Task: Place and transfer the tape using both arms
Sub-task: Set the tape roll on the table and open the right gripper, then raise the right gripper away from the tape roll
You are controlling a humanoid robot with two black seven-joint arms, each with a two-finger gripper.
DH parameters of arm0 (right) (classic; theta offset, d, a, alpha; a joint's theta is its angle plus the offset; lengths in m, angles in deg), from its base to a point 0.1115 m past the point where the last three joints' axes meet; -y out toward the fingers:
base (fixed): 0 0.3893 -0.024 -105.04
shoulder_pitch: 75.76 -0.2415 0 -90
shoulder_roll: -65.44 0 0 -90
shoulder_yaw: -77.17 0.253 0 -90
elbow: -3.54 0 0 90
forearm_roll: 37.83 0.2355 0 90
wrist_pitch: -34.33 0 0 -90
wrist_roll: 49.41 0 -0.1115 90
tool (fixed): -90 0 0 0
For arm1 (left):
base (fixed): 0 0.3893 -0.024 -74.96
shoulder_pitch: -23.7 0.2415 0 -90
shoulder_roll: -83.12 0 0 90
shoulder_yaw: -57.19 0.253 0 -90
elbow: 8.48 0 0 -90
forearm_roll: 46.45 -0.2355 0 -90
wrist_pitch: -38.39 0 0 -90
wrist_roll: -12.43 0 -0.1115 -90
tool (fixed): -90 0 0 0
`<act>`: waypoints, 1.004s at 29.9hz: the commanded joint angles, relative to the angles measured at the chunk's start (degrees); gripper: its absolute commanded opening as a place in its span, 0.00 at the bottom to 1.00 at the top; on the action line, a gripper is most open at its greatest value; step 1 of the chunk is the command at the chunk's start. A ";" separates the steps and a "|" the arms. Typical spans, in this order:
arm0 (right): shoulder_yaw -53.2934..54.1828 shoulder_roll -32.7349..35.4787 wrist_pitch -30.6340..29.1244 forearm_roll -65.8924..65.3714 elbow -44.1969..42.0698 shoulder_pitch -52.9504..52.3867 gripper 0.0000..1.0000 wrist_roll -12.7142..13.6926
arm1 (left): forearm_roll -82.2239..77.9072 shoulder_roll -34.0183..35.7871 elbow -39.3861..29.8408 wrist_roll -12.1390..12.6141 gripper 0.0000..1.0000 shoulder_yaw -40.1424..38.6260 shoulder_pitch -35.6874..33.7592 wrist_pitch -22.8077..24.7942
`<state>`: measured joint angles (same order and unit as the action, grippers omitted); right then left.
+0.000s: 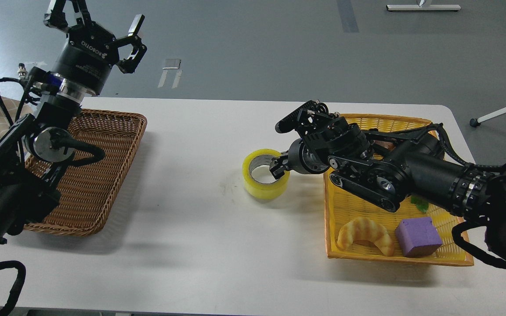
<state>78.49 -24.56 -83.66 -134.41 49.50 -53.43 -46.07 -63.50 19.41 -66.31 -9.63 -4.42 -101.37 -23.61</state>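
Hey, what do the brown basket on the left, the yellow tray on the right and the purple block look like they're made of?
The brown rectangular woven basket looks like wicker or rattan: matte, with visible braided strands and a twisted rim. The yellow rectangular tray seems to be woven plastic or dyed straw, going by its fine, even ribbing and bright colour. The purple cube-shaped block looks like matte foam or soft plastic, with slightly rounded edges.

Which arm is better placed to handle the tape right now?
Right. The right hand is already at the tape, one finger over its rim, on the white table beside the yellow basket. The left hand is open, raised above the brown basket, far off.
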 commanded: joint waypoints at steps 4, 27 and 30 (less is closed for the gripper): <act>0.26 0.00 0.00 0.07 0.01 0.70 0.07 0.00 | 0.00 -0.01 0.00 0.00 0.98 0.09 0.00 0.00; 15.62 5.08 0.00 1.30 10.88 -1.86 1.00 0.08 | 0.00 0.25 0.00 0.35 0.98 0.18 0.53 0.00; 22.38 10.44 0.00 6.46 14.67 -0.01 1.00 0.17 | -0.09 0.26 0.18 0.53 0.98 0.44 0.61 0.00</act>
<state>94.71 -18.61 -83.66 -132.31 60.40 -55.07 -46.03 -63.50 19.63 -66.28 -9.23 -4.23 -100.84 -23.61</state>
